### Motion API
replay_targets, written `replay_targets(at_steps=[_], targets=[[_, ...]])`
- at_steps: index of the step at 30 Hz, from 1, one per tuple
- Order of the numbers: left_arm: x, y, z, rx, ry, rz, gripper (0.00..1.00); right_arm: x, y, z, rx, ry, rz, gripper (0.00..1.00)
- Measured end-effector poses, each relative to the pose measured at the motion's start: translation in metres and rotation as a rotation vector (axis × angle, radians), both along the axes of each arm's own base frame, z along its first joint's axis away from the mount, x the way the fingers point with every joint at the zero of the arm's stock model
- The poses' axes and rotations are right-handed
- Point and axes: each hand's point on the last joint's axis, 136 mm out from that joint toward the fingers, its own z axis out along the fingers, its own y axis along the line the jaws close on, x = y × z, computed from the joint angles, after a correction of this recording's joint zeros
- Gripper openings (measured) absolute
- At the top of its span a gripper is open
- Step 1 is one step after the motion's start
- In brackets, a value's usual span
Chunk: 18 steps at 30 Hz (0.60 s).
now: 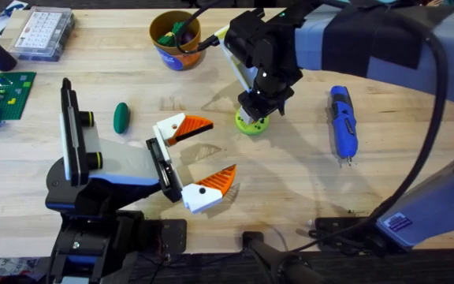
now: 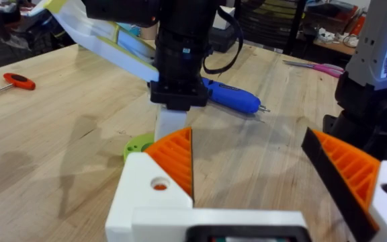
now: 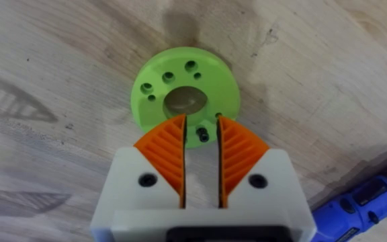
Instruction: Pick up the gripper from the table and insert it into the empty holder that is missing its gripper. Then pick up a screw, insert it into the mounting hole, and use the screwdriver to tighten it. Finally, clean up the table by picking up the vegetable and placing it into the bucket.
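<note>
My right jaws (image 3: pixel 201 138) stand slightly apart around a small dark screw (image 3: pixel 203 134) in the green disc (image 3: pixel 180 81) on the counter (image 1: pixel 290 173), while my left jaws (image 1: pixel 203 162) gape wide.

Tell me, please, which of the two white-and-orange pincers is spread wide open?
The left arm's pincer, low near the table's front edge: its orange ribbed pads stand far apart. The right pincer, pointing down over the round lime-green disc, has its pads nearly closed around a small dark screw.
</note>
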Motion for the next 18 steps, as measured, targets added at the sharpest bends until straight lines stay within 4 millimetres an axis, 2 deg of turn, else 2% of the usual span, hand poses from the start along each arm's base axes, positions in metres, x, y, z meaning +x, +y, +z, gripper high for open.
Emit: replay_targets(at_steps=[18], targets=[[0.0,0.0,0.0004,0.0,-0.002,0.0,0.986,-0.0025,-0.002,0.0011,-0.006,0.008,0.001,0.251]])
